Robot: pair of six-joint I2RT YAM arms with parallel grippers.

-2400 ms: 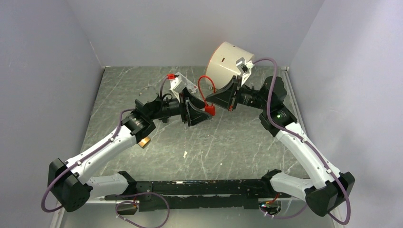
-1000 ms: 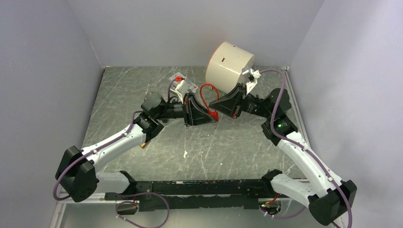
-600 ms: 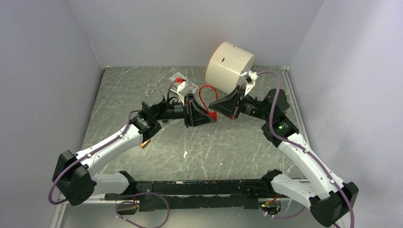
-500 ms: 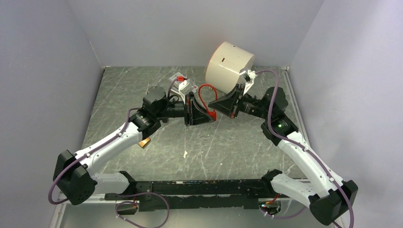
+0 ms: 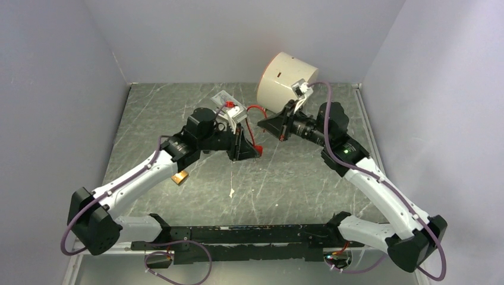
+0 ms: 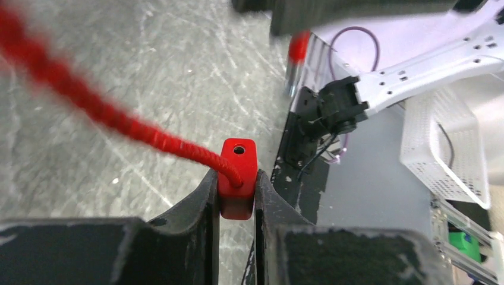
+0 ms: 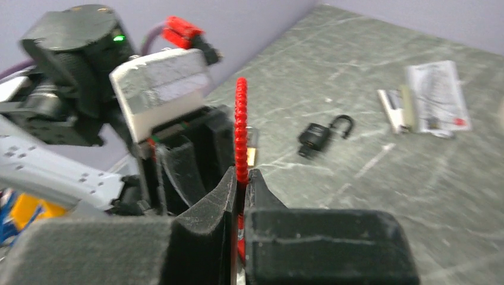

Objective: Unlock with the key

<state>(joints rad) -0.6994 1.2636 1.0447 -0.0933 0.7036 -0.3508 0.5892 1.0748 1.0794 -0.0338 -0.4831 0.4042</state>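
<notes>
A red cable lock point(image 6: 238, 163) sits pinched between my left gripper's point(image 6: 236, 178) fingers, above the table's middle point(image 5: 254, 151). Its top face shows one empty round hole. The ribbed red cable point(image 6: 119, 119) leaves the lock beside that hole and arcs up point(image 5: 248, 122). My right gripper point(image 5: 261, 123) faces the left one from the right, apart from the lock body, jaws shut. A blurred red piece with a silver end point(image 6: 295, 56) sticks out of it, apparently the cable's free end. In the right wrist view the cable point(image 7: 241, 119) stands upright right at the gripper's tips point(image 7: 241, 175).
A white drum with an orange rim point(image 5: 285, 77) lies at the back right. Printed packaging point(image 7: 431, 95) and a small black padlock with its shackle open point(image 7: 321, 136) lie on the table. A brass block point(image 5: 179, 177) and a white scrap point(image 5: 231, 192) lie nearer the front.
My right gripper is now farther from the lock body, still shut. The left wrist has rolled and come down, and the cable loop has swung over and opened out.
</notes>
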